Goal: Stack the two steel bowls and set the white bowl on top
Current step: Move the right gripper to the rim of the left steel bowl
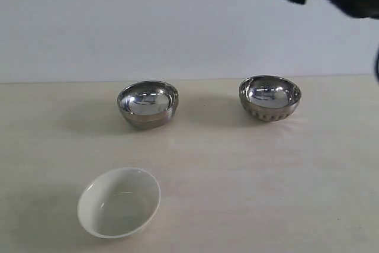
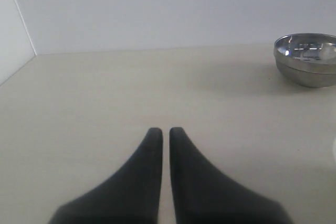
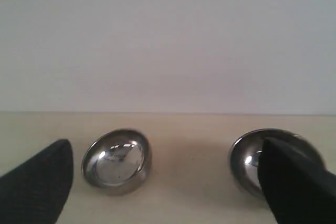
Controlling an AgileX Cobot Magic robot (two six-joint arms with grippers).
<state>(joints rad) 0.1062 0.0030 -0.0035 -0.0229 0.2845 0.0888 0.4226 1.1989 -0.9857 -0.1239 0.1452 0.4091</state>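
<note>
Right end effector (image 3: 164, 148) wide, aloft before the steel bowls (image 3: 116, 161); left end effector (image 2: 165, 130) narrow, empty

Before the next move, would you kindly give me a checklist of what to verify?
1. The banded steel bowl mouth up, empty: ok.
2. The dimpled steel bowl mouth up, empty: ok.
3. The white bowl apart from both, nothing stacked yet: ok.
4. The right pincer open, holding nothing: ok.
5. The left pincer shut, empty, away from the bowls: ok.
6. The right pincer lined up on a steel bowl: cannot tell.
</note>
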